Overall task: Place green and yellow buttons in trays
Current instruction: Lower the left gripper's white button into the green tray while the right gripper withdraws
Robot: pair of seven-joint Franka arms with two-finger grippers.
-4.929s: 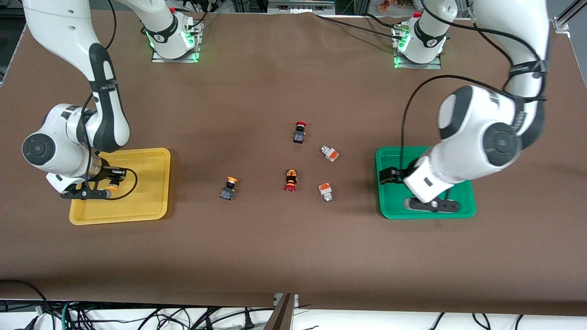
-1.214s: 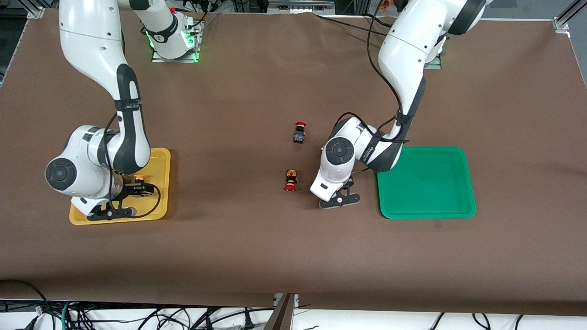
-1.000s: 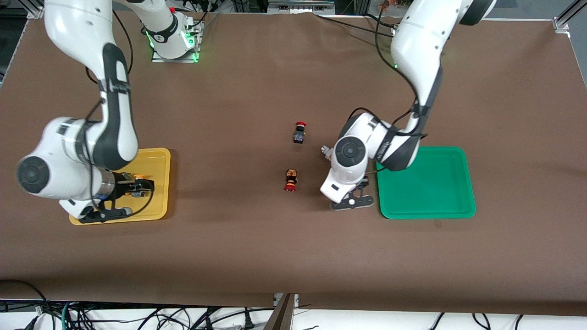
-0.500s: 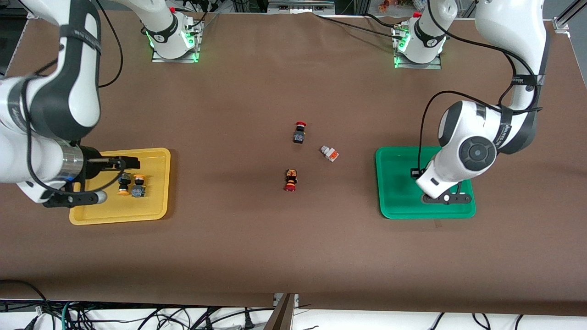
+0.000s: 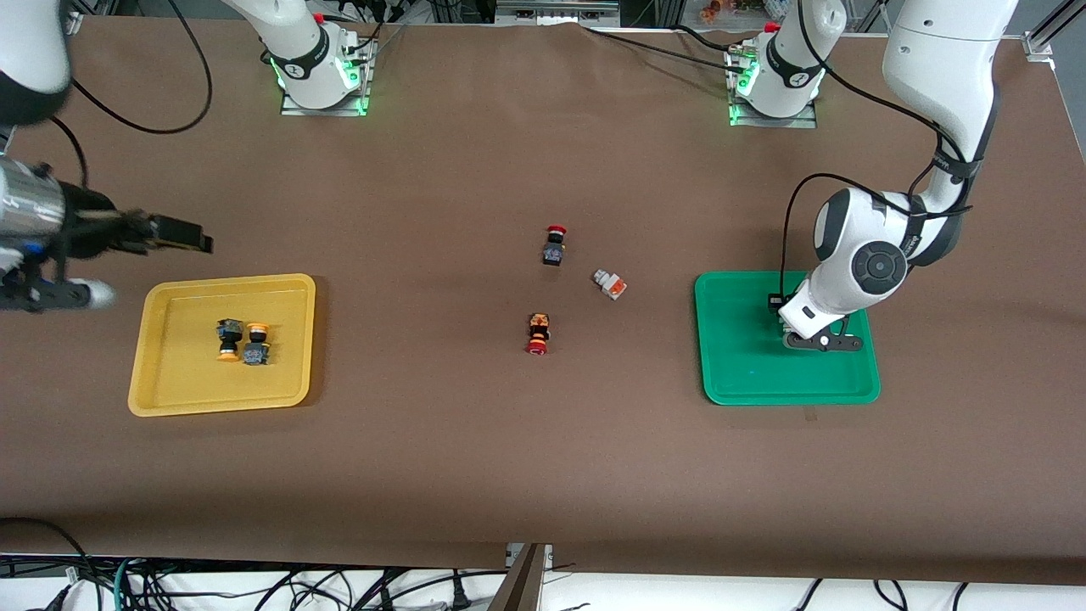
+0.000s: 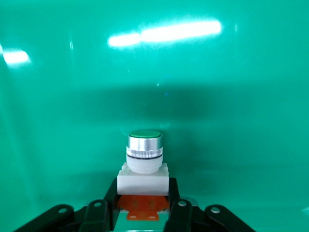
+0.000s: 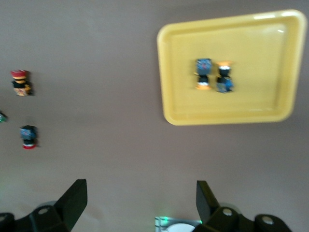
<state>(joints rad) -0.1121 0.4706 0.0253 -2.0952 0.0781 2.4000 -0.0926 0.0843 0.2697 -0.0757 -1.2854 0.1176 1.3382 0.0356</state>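
- Our left gripper (image 6: 143, 212) sits low inside the green tray (image 5: 738, 373), its jaws clamped on the orange base of a white-grey button (image 6: 144, 166) whose silver collar and green cap point away from the fingers (image 6: 175, 215).
- In the front view this left gripper (image 5: 821, 341) sits over the part of the green tray toward the left arm's end of the table; the button it holds is hidden there by the wrist.
- Outward from it, toward the table centre, we see a second white-grey button (image 5: 609, 284) lying on the brown table (image 5: 475, 458), apart from the tray.
- Near that one lie two red-capped switches: one with a dark body (image 5: 554, 245) farther from the front camera, one with an orange body (image 5: 537, 333) nearer to it.
- Our right gripper (image 5: 174, 233) hangs in the air with its jaws spread wide and nothing between them, over bare table just off the yellow tray (image 5: 288, 390).
- Below and beside it, two orange-capped buttons (image 5: 241, 341) lie side by side in the yellow tray.
- The right wrist view shows the same pair (image 7: 214, 75) in the tray.
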